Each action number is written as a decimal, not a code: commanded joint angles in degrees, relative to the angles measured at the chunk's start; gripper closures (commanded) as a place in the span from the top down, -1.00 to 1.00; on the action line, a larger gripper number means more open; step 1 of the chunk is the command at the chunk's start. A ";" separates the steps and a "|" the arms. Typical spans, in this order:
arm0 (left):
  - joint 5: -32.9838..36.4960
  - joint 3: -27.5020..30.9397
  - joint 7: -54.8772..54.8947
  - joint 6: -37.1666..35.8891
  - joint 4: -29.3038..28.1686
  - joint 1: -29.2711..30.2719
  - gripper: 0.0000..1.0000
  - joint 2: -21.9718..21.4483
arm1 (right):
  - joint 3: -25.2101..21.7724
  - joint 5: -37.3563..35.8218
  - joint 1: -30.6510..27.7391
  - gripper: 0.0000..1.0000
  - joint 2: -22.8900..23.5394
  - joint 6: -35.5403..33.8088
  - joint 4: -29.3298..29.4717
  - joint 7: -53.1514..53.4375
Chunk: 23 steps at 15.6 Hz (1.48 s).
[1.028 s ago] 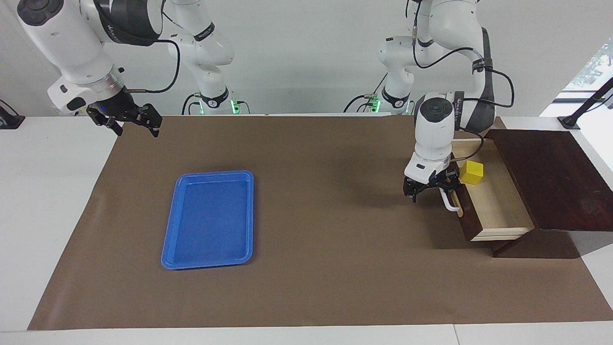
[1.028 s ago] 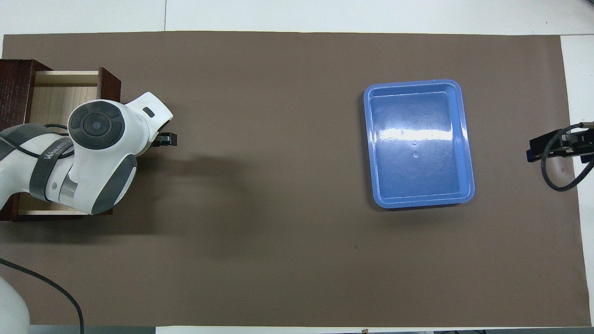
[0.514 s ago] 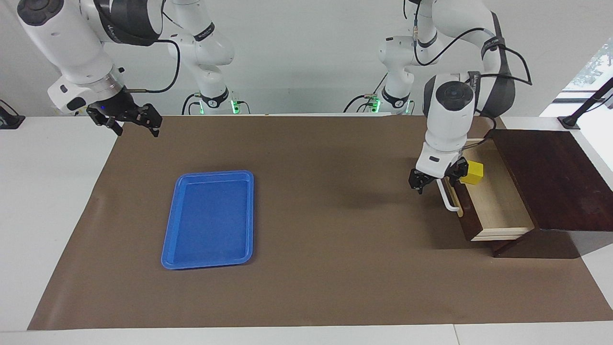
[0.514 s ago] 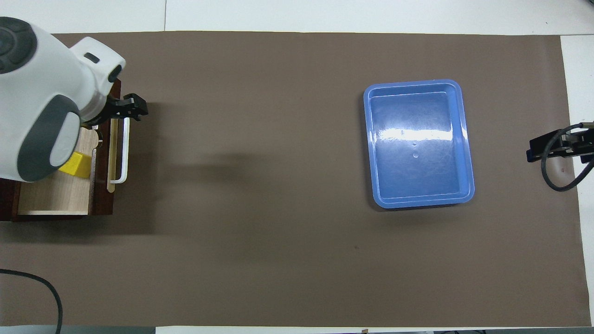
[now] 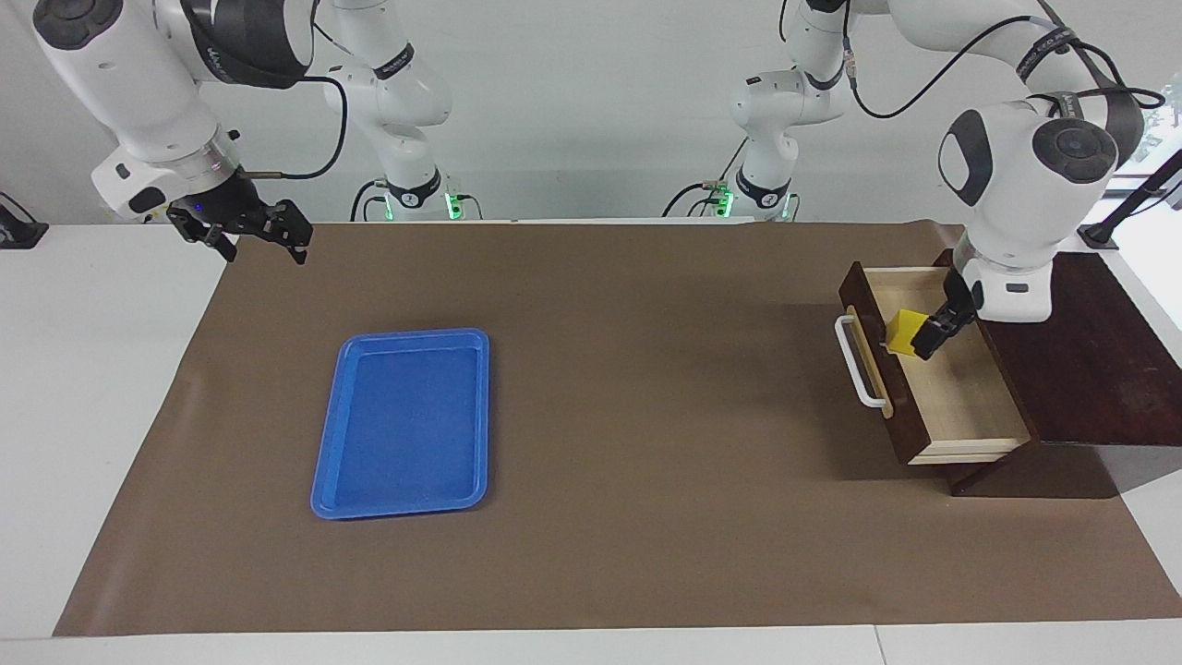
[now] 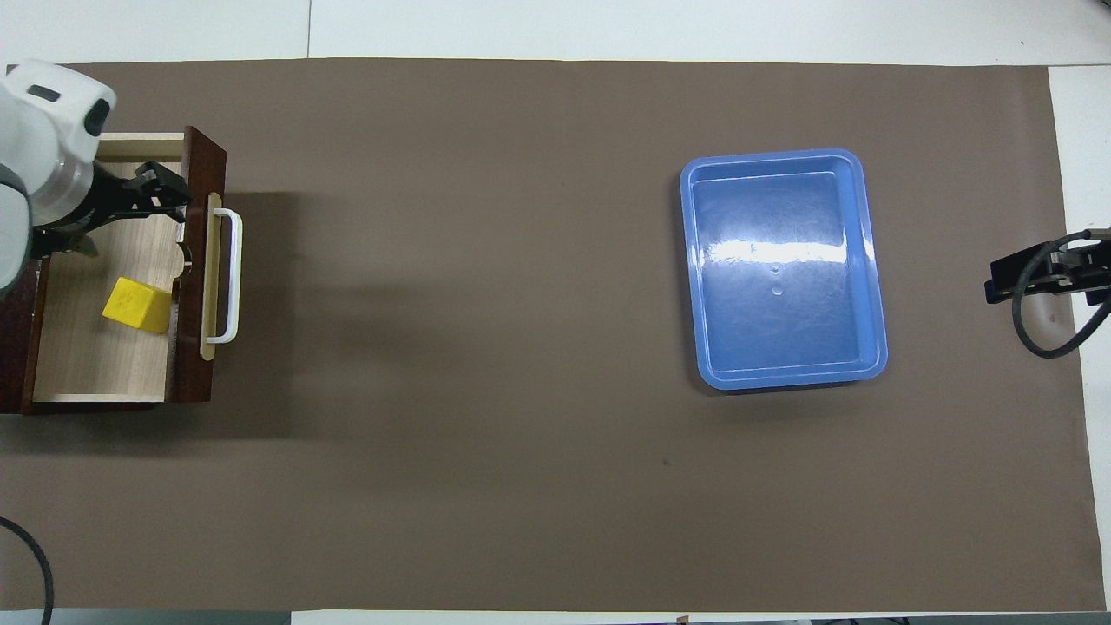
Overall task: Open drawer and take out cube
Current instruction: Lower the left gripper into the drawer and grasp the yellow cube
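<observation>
Right gripper (image 5: 247, 229) hangs in the air over the corner of the brown mat (image 5: 646, 434) at the right arm's end of the table, its two black fingers (image 5: 297, 242) spread apart and nothing between them; this arm waits. In the overhead view only its dark tip (image 6: 1007, 282) and a looped cable show at the edge of the mat.

A blue plastic tray (image 5: 330, 480) lies flat on the mat, well apart from that gripper and farther from the robots than it.

Toward the left arm's end, the drawer (image 5: 871, 325) is pulled out of the dark brown wooden box (image 5: 1076, 351), with its white bar handle (image 5: 859, 368) facing the middle of the table and its pale wood floor in view. The yellow cube (image 5: 903, 330) rests on that floor, close against the inside of the drawer front, in the half nearer to the robots. The left gripper (image 5: 934, 334) is over the open drawer, angled down toward the cube; from above it is apart from the cube and grips nothing. It is spread wide open.

The mat covers most of a white table (image 5: 92, 388), with a plain white wall above. Small green lights (image 5: 450, 205) glow at the arm bases. Lettering on the arms' dark bands (image 5: 222, 60) is too small to read.
</observation>
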 commanded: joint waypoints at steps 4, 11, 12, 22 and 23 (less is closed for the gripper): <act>-0.83 -0.45 -15.44 12.31 -17.70 1.86 1.00 -8.36 | 0.29 0.18 -0.93 1.00 -0.18 0.39 -0.13 0.00; -0.83 -0.54 -14.83 12.31 -18.67 2.22 1.00 -8.62 | 0.29 0.18 -0.49 1.00 -0.35 0.22 -0.66 0.61; -0.83 -0.54 -14.91 12.22 -18.67 2.13 1.00 -8.71 | 0.29 0.26 -0.40 1.00 -0.44 0.13 -0.84 0.70; -0.83 -0.54 -18.24 12.92 -21.13 2.22 0.18 -10.12 | 0.55 9.48 4.95 1.00 -5.28 10.58 -14.71 33.79; -0.83 -0.54 -18.95 12.92 -20.52 2.22 -0.38 -9.77 | 0.55 11.23 5.57 1.00 -5.19 11.37 -15.33 36.71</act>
